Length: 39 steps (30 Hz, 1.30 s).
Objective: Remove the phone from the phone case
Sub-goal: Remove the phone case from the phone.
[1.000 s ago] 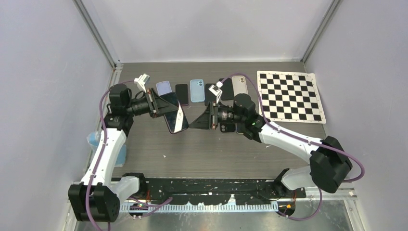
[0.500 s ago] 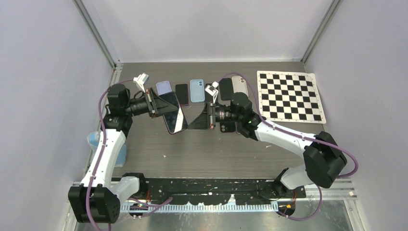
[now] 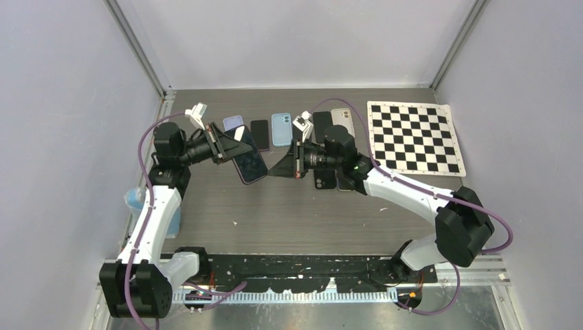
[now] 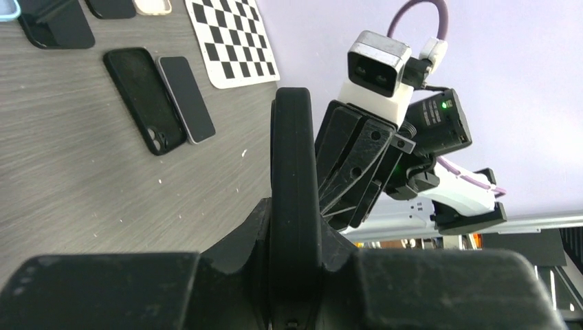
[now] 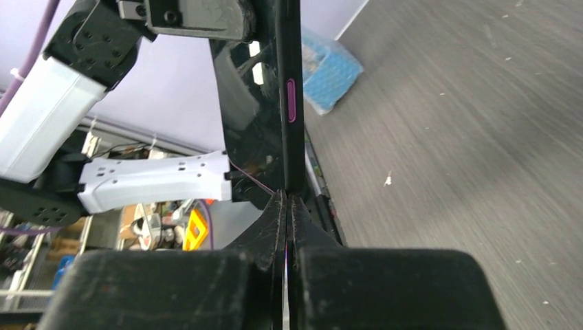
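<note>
Top external view: one phone (image 3: 250,165), glossy screen up and tilted, is held clear above the middle of the table (image 3: 289,213), seated in its black phone case (image 4: 294,158). The left gripper (image 3: 232,148) is clamped on the case at its far-left end. In the left wrist view the case stands edge-on, squeezed between the two black fingers (image 4: 237,237).

The right gripper (image 3: 271,173) reaches in from the opposite side with its two fingers pressed flat together and nothing visible between them. In the right wrist view their tips touch the case's lower edge, just below a single purple side button (image 5: 291,110).

Five handsets or cases lie in plain sight in a row along the far side of the table:
- a lilac case (image 3: 234,124)
- a small black handset (image 3: 259,130)
- a light-blue case (image 3: 282,129)
- a black handset (image 3: 323,124)
- a beige handset (image 3: 344,118)

The right arm's wrist hides part of that row, so there may be more.

Two more lie side by side under the right arm: an empty black case (image 4: 144,100) with a camera cut-out, and a dark slab phone (image 4: 185,89) touching it.

One checkerboard sheet (image 3: 416,137) lies flat at the far right. One blue packet (image 3: 130,201) sits at the left edge, beside the left arm.
</note>
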### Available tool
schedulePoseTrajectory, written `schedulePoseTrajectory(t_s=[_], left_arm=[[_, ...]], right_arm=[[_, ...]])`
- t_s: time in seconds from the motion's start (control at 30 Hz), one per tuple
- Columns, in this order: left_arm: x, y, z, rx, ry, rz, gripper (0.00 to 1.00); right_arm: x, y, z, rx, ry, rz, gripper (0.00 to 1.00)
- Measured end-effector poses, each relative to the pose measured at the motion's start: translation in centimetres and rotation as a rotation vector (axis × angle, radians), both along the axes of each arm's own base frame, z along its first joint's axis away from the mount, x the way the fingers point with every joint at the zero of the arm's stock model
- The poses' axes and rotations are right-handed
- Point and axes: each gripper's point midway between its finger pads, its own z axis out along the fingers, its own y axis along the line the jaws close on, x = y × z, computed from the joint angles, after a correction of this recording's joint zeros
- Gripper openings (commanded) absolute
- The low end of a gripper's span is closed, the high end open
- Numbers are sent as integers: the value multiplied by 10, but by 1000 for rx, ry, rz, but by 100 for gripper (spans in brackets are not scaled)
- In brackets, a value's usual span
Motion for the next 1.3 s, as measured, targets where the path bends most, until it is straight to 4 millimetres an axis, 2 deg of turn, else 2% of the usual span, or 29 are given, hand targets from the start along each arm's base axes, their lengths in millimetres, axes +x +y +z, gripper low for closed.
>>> schedulePoseTrajectory(t_s=[0.27,0.33,0.5,0.6,0.67,0.7,0.73,0.77,0.8,0.9,1.1,1.3], left_arm=[[12,3,0,-11,11,58,0],[8,0,3,-31,30,37,0],[-7,-9,11,-66,50,-38,0],[-9,-9,10,-64,59,-43,0],[-9,-9,8,-61,67,-41,0],[-9,-9,7,-59,72,-40,0],[-9,-9,6,-57,76,-38,0],[-8,-9,5,-54,80,-33,0],[-8,-9,3,-51,83,-29,0],[-4,-7,1,-49,104,-3,0],[9,0,5,-87,180,137,0],[13,9,15,-173,238,262,0]], right_arm=[[23,-3,-11,-88,-1,-134,1],[29,-5,-25,-137,16,-175,1],[40,-17,-78,-301,100,-257,1],[39,-22,-89,-322,113,-269,2],[37,-23,-89,-320,113,-267,9],[36,-24,-88,-314,110,-265,12],[33,-25,-86,-308,108,-260,21],[31,-25,-81,-291,99,-256,25],[29,-26,-76,-273,90,-250,35],[21,-28,-58,-202,60,-228,49],[12,-13,-26,14,80,-190,61],[-1,7,-1,220,142,-139,61]])
